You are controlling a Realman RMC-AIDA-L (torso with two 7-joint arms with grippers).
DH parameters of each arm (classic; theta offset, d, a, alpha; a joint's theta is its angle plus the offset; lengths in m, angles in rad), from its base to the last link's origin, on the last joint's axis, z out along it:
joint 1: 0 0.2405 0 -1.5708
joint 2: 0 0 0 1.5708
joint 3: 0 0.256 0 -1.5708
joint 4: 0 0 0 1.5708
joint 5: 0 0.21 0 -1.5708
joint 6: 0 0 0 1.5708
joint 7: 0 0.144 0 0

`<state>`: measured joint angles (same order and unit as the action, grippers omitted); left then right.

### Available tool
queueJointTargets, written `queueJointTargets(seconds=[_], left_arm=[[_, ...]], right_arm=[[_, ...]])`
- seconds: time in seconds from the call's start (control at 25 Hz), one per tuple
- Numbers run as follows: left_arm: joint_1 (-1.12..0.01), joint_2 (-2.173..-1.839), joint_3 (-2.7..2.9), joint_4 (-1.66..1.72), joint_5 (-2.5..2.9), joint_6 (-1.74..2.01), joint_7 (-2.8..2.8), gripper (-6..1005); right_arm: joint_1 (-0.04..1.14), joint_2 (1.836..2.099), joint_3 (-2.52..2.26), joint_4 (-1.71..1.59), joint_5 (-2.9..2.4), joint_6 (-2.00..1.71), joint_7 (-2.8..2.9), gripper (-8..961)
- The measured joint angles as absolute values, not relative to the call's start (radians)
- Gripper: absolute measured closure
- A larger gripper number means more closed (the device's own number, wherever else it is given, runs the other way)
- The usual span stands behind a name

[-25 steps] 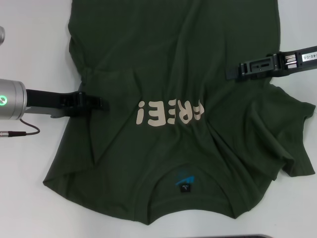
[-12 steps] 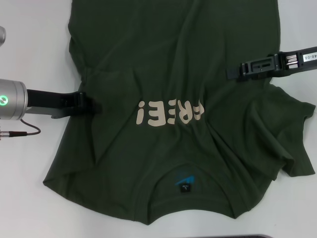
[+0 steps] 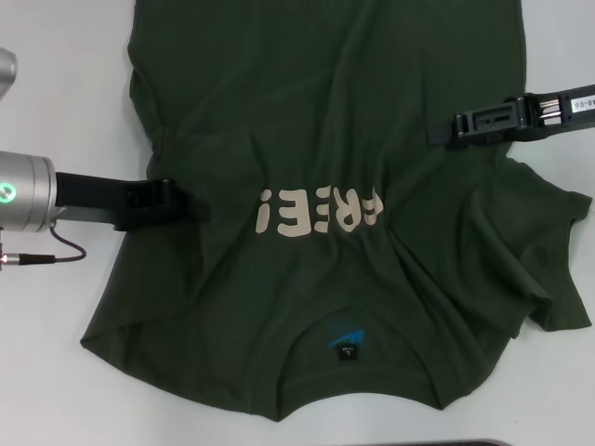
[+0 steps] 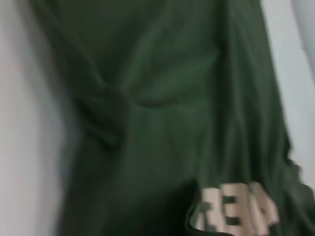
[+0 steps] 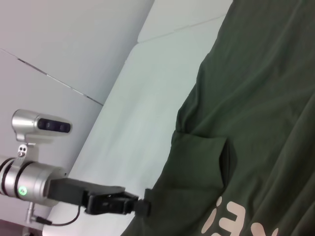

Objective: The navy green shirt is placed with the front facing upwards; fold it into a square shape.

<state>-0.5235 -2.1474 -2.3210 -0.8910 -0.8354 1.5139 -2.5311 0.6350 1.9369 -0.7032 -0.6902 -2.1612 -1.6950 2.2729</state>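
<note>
Clearly legible: cream block letters "REE!" on the shirt chest, reading upside down in the head view, the first letter lost in a fold. Inside the collar sits a small label, blue above black, text too small to read. Shirt is dark olive cotton, soft and wrinkled, spread front-up across the pale worktop, collar toward the near edge, right sleeve bunched in ridges. Left tool, black, lies at the shirt's left side edge with its tip on the cloth; jaws nearly shut. Right tool, black with a white printed strip, hovers over the shirt's right side; opening cannot be told.
</note>
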Motion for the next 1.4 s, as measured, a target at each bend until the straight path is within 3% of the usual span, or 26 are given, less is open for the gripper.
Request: queueJointTargets(seconds=[0.8, 1.2, 1.32, 1.4], left_arm=[[-0.536, -2.162, -2.313, -0.750, -0.961, 1.586, -2.435, 988], [-0.547, -2.149, -2.355, -0.756, -0.966, 1.646, -2.405, 578], [-0.533, -2.135, -2.448, -0.794, -0.999, 1.725, -2.333, 395], [-0.519, -2.129, -2.508, -0.802, -1.037, 1.783, -2.249, 396]], right_arm=[[0.636, 1.938, -0.701, -0.689, -2.161, -1.692, 2.272, 219], [0.636, 1.939, -0.700, -0.690, -2.161, -1.692, 2.247, 219], [0.635, 1.938, -0.686, -0.691, -2.149, -1.690, 2.170, 216], [0.631, 1.939, -0.646, -0.686, -2.133, -1.668, 2.133, 214]])
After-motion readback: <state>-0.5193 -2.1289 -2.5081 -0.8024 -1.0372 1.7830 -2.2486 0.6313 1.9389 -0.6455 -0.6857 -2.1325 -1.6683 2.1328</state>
